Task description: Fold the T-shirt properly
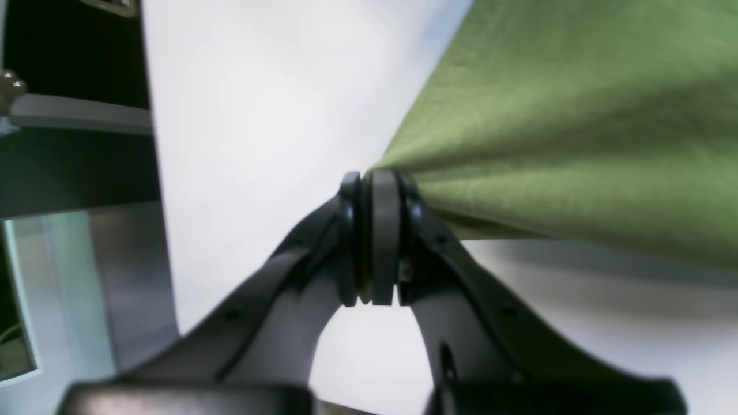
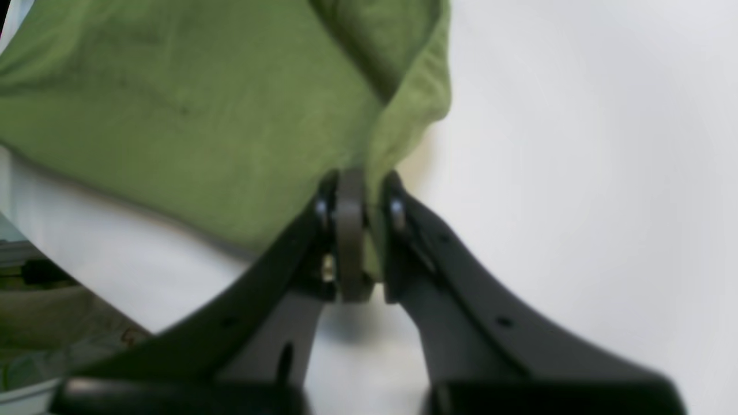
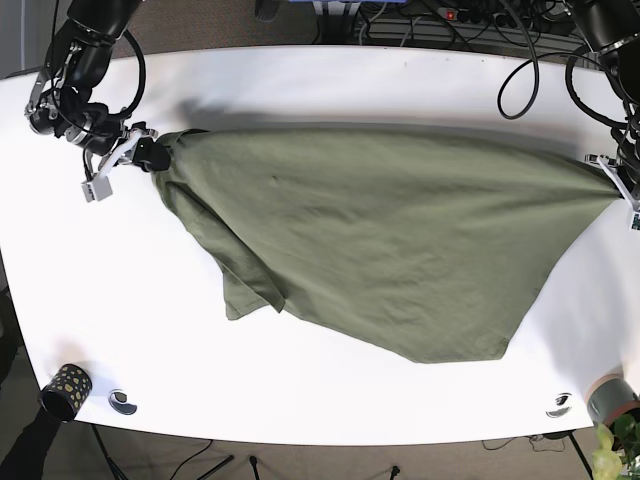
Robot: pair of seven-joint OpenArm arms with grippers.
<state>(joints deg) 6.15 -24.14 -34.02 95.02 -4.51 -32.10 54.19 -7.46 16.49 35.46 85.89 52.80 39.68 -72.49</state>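
- Right gripper (image 3: pixel 150 153), dark, far left of the base view: fingers (image 2: pixel 347 230) clenched on a bunched corner of the olive-green cotton T-shirt (image 3: pixel 380 240). In the right wrist view the cloth passes between the grey pad and the opposite black finger, then rises above and to the left of the tips.
- Small dark cup with pale speckles (image 3: pixel 66 388), standing at the near left corner of the worktop, well apart from the fingers.
- Small round black-and-white disc (image 3: pixel 122 401), just beside the cup.
- Olive-green T-shirt, spread across the middle of the white rectangular worktop (image 3: pixel 330 90), pulled taut along its far edge between the two sets of fingers; its lower part hangs slack in folds below the right fingers and tapers to a point toward the near edge.
- Second small round disc (image 3: pixel 559 404), near the right near edge.
- Left gripper (image 3: pixel 612 173), far right of the base view: fingers (image 1: pixel 385 230) clenched on the opposite corner of the shirt, the cloth fanning out down and left from the tips.
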